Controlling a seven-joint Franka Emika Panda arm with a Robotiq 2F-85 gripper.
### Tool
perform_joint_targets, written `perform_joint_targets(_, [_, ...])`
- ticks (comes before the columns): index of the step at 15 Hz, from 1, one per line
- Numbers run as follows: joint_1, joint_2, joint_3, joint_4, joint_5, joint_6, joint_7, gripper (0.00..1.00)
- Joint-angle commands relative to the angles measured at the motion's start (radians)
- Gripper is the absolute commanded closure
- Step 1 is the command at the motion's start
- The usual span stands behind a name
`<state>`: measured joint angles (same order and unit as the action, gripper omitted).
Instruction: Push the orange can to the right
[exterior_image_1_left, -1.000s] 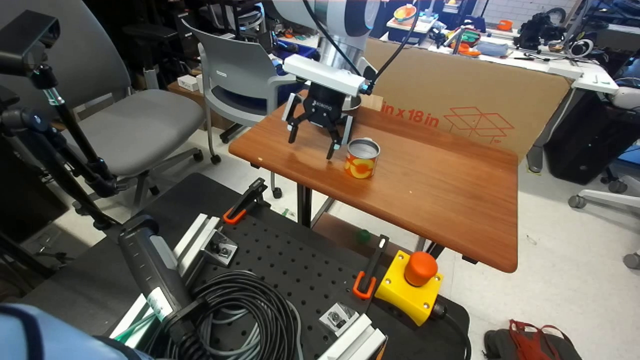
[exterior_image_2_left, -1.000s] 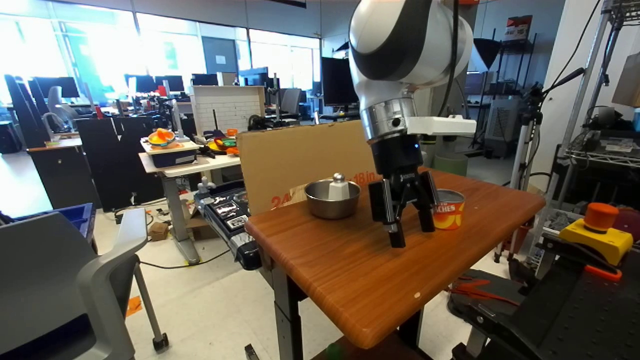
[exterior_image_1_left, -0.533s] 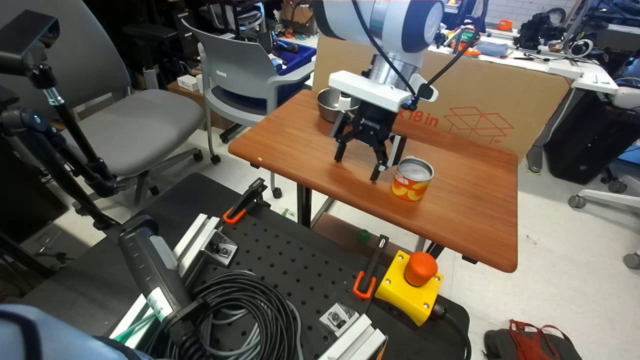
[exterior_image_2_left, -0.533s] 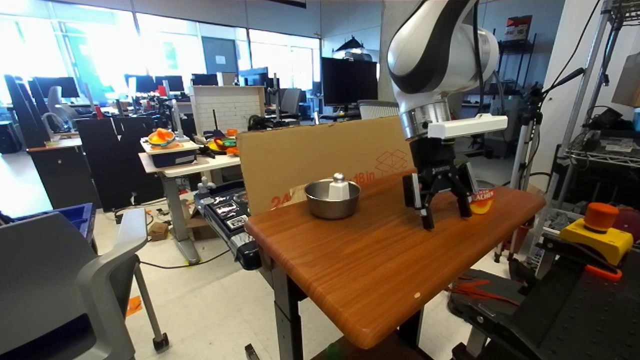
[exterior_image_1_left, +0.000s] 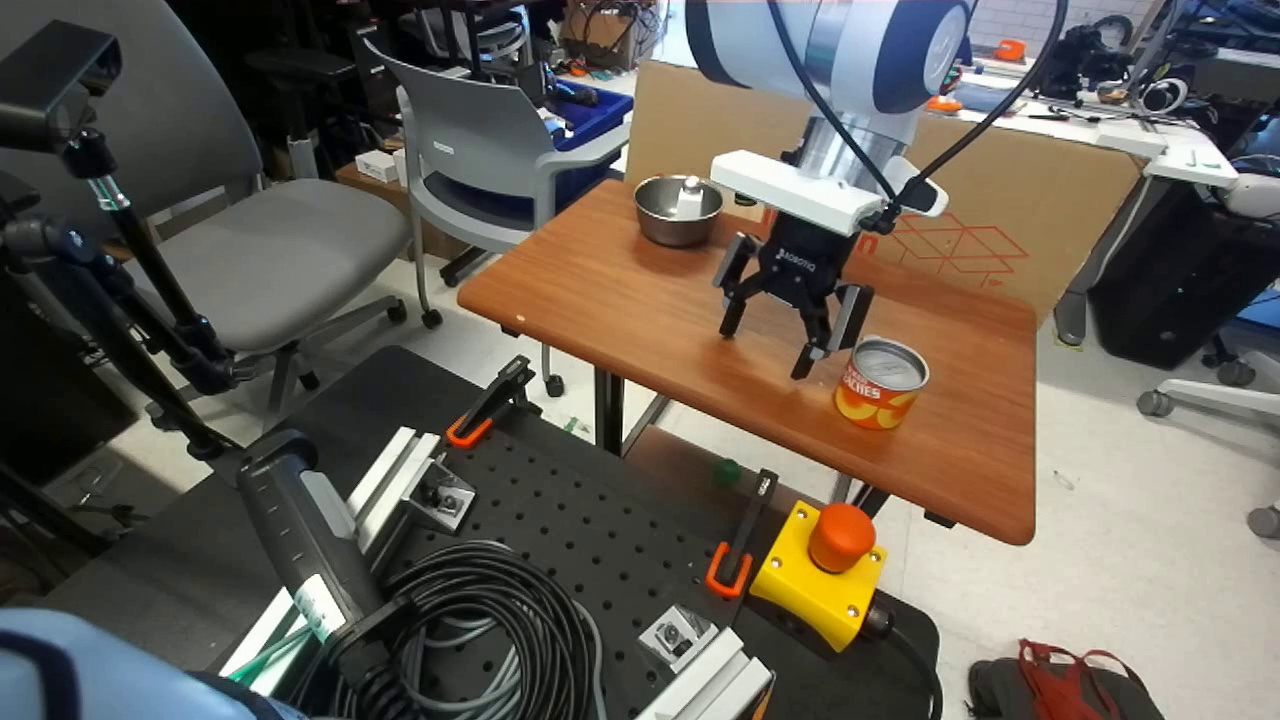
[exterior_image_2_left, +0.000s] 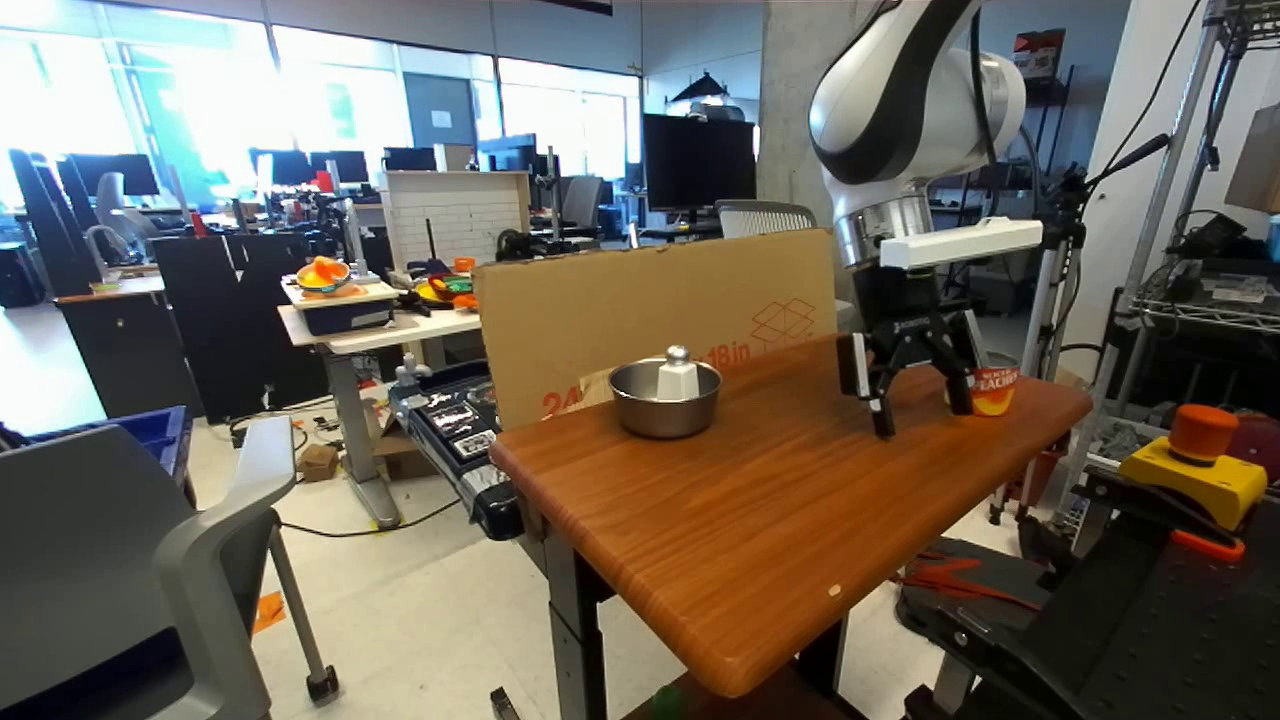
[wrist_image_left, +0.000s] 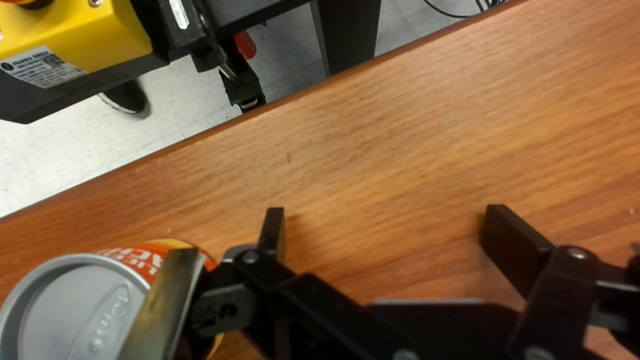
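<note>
The orange can stands upright on the wooden table, its grey lid facing up, in both exterior views (exterior_image_1_left: 872, 400) (exterior_image_2_left: 995, 392). In the wrist view the can (wrist_image_left: 62, 317) is at the lower left, partly hidden by a finger. My gripper (exterior_image_1_left: 766, 350) is open with nothing between its fingers. It points down, its fingertips low over the table. It also shows in an exterior view (exterior_image_2_left: 923, 420) and in the wrist view (wrist_image_left: 384, 212). The outer side of one finger is right against the can, seemingly touching it. The can is outside the jaws.
A metal bowl (exterior_image_1_left: 672, 228) with a white, silver-topped object (exterior_image_1_left: 690, 199) in it stands at the table's far end. A cardboard sheet (exterior_image_2_left: 650, 305) stands along one table side. The table's front edge (exterior_image_1_left: 700, 408) runs near the can. A yellow emergency-stop box (exterior_image_1_left: 820, 575) sits on the black bench.
The can has slid to the right along the table in both exterior views. My open gripper has moved right with it, staying against its side. The bowl has not moved.
</note>
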<state>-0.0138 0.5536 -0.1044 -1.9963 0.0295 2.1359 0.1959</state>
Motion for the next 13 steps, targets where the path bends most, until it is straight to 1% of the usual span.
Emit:
perform_joint_targets(1, [0.024,-0.02,0.02,0.011,-0.04,-0.06,-0.005,0.0])
perform_joint_targets(3, [0.061,-0.068,0.035,-0.023,-0.074,-0.058,0.007,0.0])
perform_joint_targets(4, [0.084,-0.116,0.039,-0.058,-0.094,-0.035,0.029,0.0])
perform_joint_targets(5, [0.094,-0.149,0.048,-0.076,-0.104,-0.027,0.022,0.0])
perform_joint_targets(6, [0.108,-0.188,0.052,-0.092,-0.107,-0.035,0.049,0.0])
perform_joint_targets(7, [0.081,-0.084,0.053,-0.022,-0.088,-0.031,0.02,0.0])
perform_joint_targets(10, [0.103,-0.165,0.064,-0.064,-0.095,-0.033,0.04,0.0])
perform_joint_targets(13, [0.099,-0.176,0.063,-0.08,-0.097,-0.033,0.04,0.0])
